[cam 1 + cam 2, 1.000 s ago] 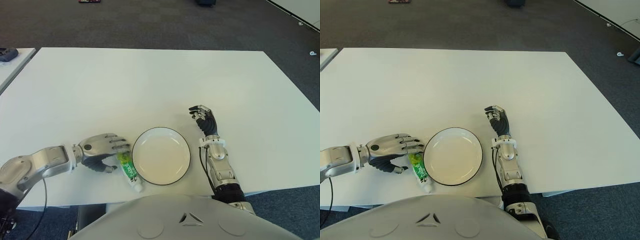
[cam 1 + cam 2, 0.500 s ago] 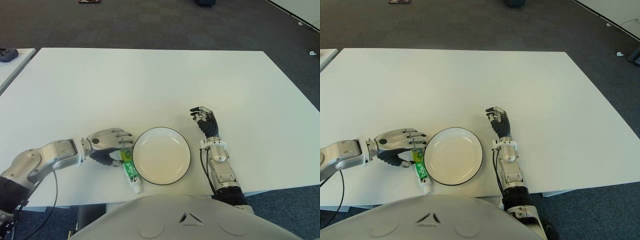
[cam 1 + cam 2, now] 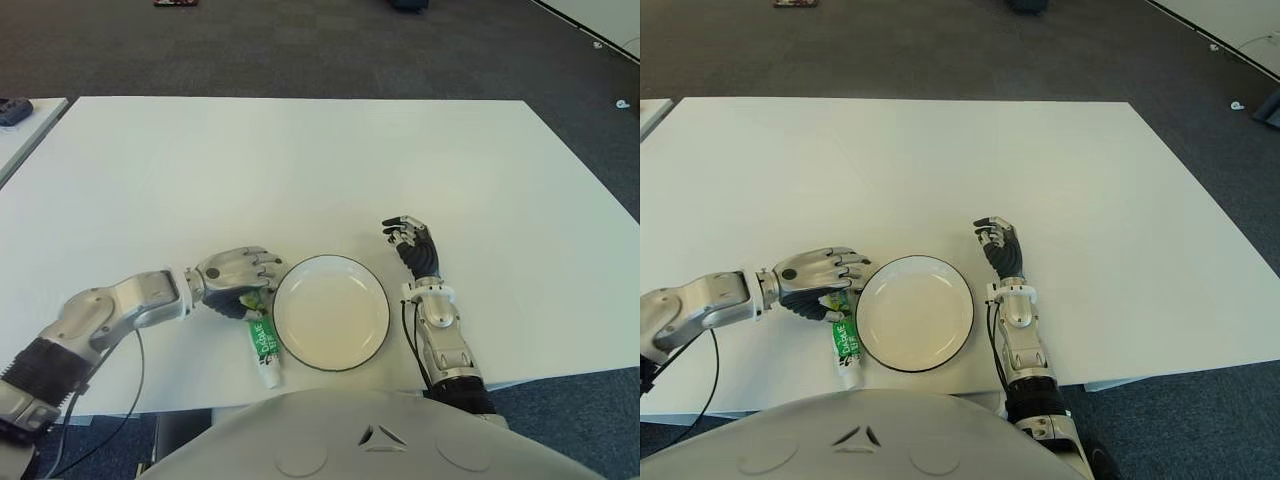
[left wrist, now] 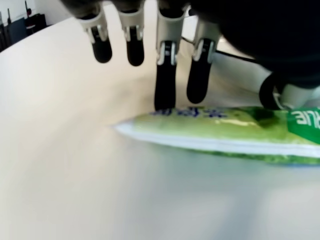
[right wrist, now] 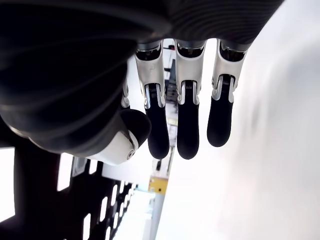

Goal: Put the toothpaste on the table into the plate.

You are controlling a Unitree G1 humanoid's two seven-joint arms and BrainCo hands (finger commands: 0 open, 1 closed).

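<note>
A green and white toothpaste tube [image 3: 264,346] lies on the white table [image 3: 300,170], just left of the white, dark-rimmed plate [image 3: 331,316], with its cap toward the front edge. My left hand [image 3: 246,280] hovers over the tube's flat tail end beside the plate's left rim. In the left wrist view its fingers [image 4: 164,75] hang uncurled above the tube [image 4: 225,134]; two fingertips reach down to the tube's far side and nothing is grasped. My right hand [image 3: 411,241] shows right of the plate, fingers [image 5: 187,125] relaxed and holding nothing.
The table's front edge runs close below the tube's cap and the plate. A second table's corner with a dark object [image 3: 16,109] shows at the far left. Dark carpet surrounds the table.
My left hand has slid right along the table, from left of the tube to over its tail end by the plate's rim. The tube has turned slightly. The right hand stayed still.
</note>
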